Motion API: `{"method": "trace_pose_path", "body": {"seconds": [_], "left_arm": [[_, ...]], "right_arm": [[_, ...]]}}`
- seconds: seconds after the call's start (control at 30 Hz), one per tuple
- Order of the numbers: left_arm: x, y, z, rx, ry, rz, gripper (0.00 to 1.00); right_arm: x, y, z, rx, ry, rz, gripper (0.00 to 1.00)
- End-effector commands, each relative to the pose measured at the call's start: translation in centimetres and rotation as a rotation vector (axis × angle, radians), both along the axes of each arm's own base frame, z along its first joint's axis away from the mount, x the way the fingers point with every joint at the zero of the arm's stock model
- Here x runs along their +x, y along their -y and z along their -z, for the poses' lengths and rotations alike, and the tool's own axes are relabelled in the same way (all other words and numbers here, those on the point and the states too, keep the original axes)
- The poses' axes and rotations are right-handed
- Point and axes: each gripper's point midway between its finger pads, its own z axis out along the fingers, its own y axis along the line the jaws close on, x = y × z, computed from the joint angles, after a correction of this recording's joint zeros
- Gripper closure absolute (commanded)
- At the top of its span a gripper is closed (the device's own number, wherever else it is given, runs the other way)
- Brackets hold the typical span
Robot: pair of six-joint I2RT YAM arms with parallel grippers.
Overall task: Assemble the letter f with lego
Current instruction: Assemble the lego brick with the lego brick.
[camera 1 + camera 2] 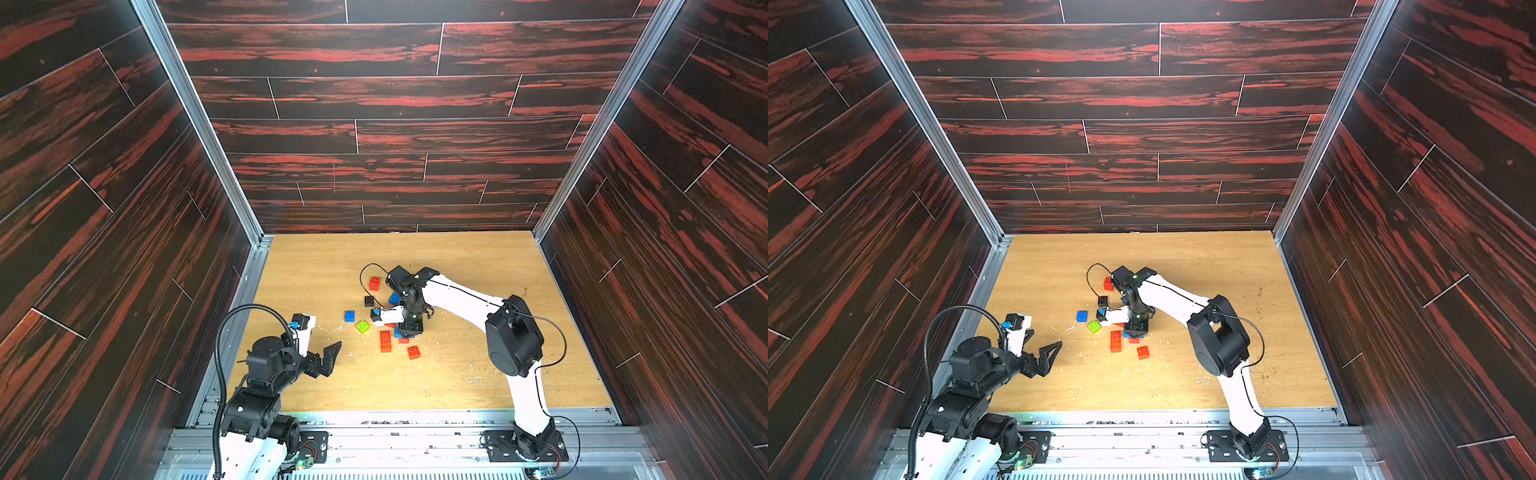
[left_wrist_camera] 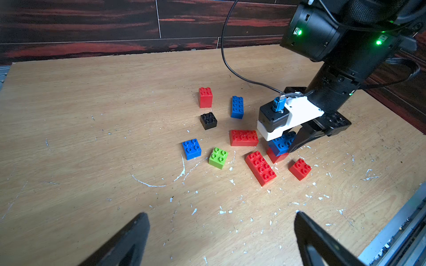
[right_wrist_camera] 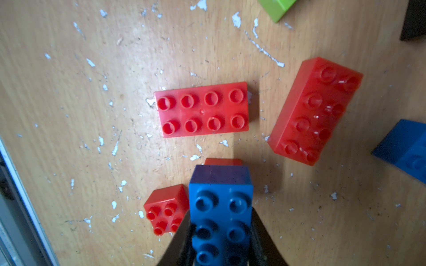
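One broad wooden tabletop (image 1: 457, 270) carries all of the lego. Over it the right arm (image 1: 457, 293) reaches far out, while the left arm (image 1: 266, 361) sits folded near its base. The left gripper (image 2: 221, 215) has its jaws spread wide and empty, well short of every brick. It probably waits there so that its camera can watch the work. The right gripper (image 3: 220, 232) is clamped on a blue oblong brick (image 3: 221, 207), with its fingers (image 3: 184, 230) pressed against the two long sides. That hold leaves the studs free and lets the arm push straight down. Two long red bricks lie ahead of this gripper's fingertips: the nearer long red brick (image 3: 202, 109) lies crosswise and the other long red brick (image 3: 315, 110) lies aslant. Both look within easy reach as the next pieces. A small red brick (image 3: 166, 211) lies just beside one finger, and a lime green brick (image 2: 218, 157), a blue square brick (image 2: 191, 148) and a black brick (image 2: 208, 120) lie farther off. The right wrist view shows the grip clearly but only a sliver of the red base brick (image 3: 222, 161) under the blue one. The left wrist view shows the stack from the side, with blue resting on red and overhanging it. Neither view shows whether the studs are fully seated. In both top views the right arm hides the stack, but only they show how the left arm is folded. The letter seems barely begun.
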Motion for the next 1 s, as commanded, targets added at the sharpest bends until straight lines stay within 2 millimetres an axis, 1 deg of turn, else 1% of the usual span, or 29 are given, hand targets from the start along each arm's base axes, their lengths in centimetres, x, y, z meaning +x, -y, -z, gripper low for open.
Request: {"method": "trace_pose_path", "body": {"seconds": [0.0,0.2,0.53,0.77,0.9,0.97], "left_arm": [[-0.3,0.2,-0.1,0.005,0.006,0.017,0.0],[-0.3,0.2,-0.1,0.005,0.005,0.017,0.0],[-0.3,0.2,0.0,0.004,0.003,0.017,0.0],[-0.2,0.1,0.0,0.005,0.003,0.014,0.0],[-0.2,0.1,-0.1,0.005,0.005,0.012,0.0],[-0.2,0.1,-0.1,0.005,0.005,0.011,0.0]], "right_arm": [[-0.7,-0.2,0.7,-0.011,-0.04,0.001,0.79],[-1.0,0.1,1.2,-0.018,-0.05,0.001,0.81],[-2.2,1.4,3.5,-0.064,-0.057,0.009,0.82],[-2.4,1.1,3.2,-0.052,-0.062,0.005,0.82],[-2.0,0.7,2.6,-0.04,-0.054,0.005,0.81],[-1.7,0.4,2.2,-0.032,-0.047,0.006,0.78]]}}
